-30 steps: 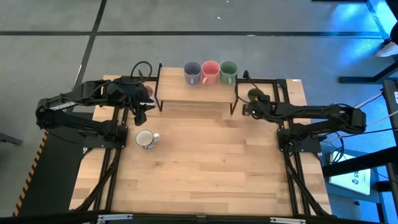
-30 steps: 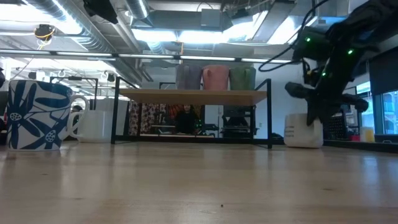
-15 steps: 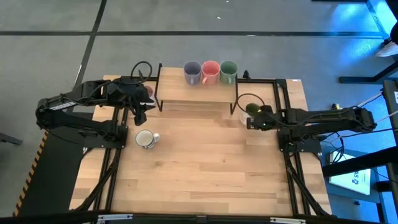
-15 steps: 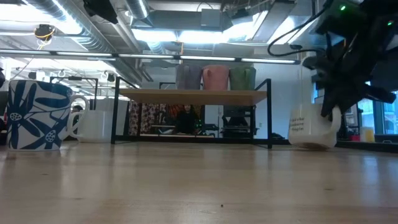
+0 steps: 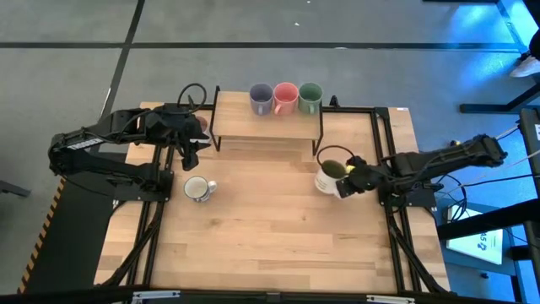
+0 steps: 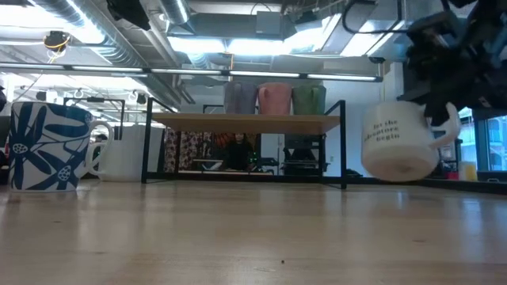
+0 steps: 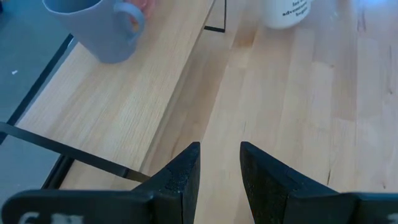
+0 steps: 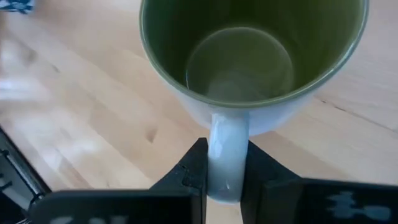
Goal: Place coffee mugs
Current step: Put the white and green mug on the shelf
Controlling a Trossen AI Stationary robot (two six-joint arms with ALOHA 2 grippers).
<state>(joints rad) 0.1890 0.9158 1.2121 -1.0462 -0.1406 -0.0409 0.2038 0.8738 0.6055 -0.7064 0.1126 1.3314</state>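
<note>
My right gripper [image 5: 346,180] is shut on a mug [image 5: 327,176] that is white outside with dark lettering and olive-green inside; the low view shows the mug [image 6: 400,150] clear of the table. It is right of the table's middle, in front of the shelf's right end. Purple-blue [image 5: 261,98], coral pink [image 5: 285,98] and green [image 5: 310,97] mugs stand in a row on the shelf's far edge. A white mug with a blue leaf pattern [image 5: 198,189] stands on the table at the left. My left gripper [image 5: 191,157] hovers open just beyond it, by the shelf's left end. My right gripper pinches the mug's handle [image 8: 227,134] between its two fingers, which angle down from the table's right side. The mug is lifted clear of the table, mouth up and slightly tilted, with its body beyond the fingertips.
A wooden shelf on a black wire frame [image 5: 266,127] stands at the table's far edge, its front part bare. A pinkish mug [image 5: 200,125] sits partly hidden by my left arm. The near half of the table [image 5: 270,245] is bare wood.
My right gripper has moved from beside the shelf's right end toward the table's near edge and slightly left, carrying the olive-green mug. The mug stood on the table, then tipped, and now hangs lifted clear.
</note>
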